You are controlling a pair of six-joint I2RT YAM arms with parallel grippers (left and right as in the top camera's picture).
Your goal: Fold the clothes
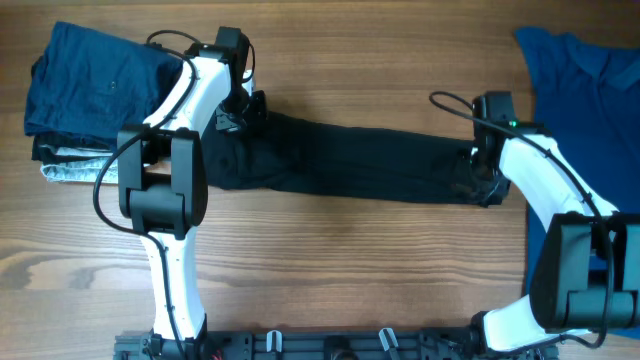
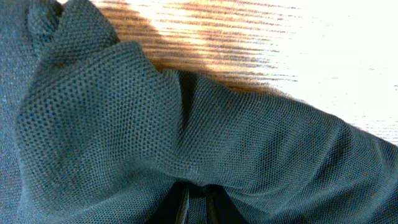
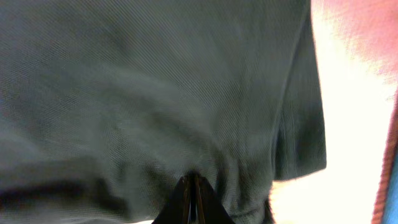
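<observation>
Garments number five in the overhead view, as far as the layers can be counted. One black shirt lies pulled into a long, narrow band across the middle of the tabletop, running from one arm to the other. One bright blue shirt is spread loosely at the far right edge, partly under the right arm. One folded stack sits at the far left corner, showing three layers: dark blue on top, black beneath, and pale grey at the bottom.

Two arms are at work, one at each end of the black shirt. The left hand is at the band's left end. In the left wrist view its two fingers sit close together, with the mesh-like black cloth bunched over and between them. The right hand is at the band's right end. In the right wrist view its fingertips meet in a closed point pinching the black fabric, whose hemmed edge hangs to the right over bright, washed-out tabletop.
</observation>
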